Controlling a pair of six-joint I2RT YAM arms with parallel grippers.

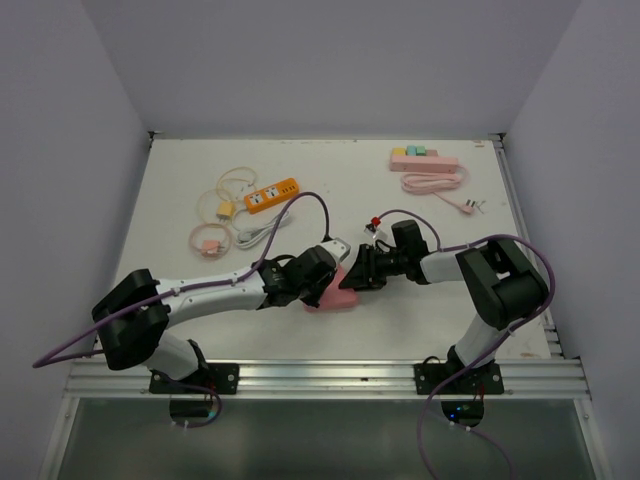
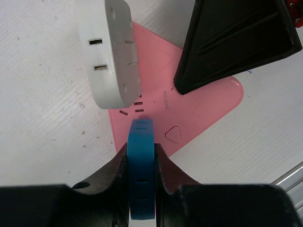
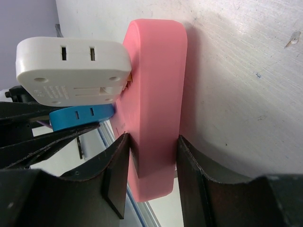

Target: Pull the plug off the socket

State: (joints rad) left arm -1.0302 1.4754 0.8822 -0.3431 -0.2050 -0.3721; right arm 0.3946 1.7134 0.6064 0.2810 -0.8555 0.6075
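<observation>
The blue plug (image 2: 141,142) is seated in the face of the pink socket (image 2: 199,109), just beside a white adapter (image 2: 111,52). It is clamped tight in the left gripper (image 2: 141,163). The socket's sides are pinched by the part-open right gripper (image 3: 152,175).

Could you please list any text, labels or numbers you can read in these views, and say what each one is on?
No text is legible in any view.
On the white adapter: raised lettering on its face, too small to read.
On the pink socket block: a faint embossed mark beside the slots, too blurred to read.
On the blue plug: no text visible.
</observation>
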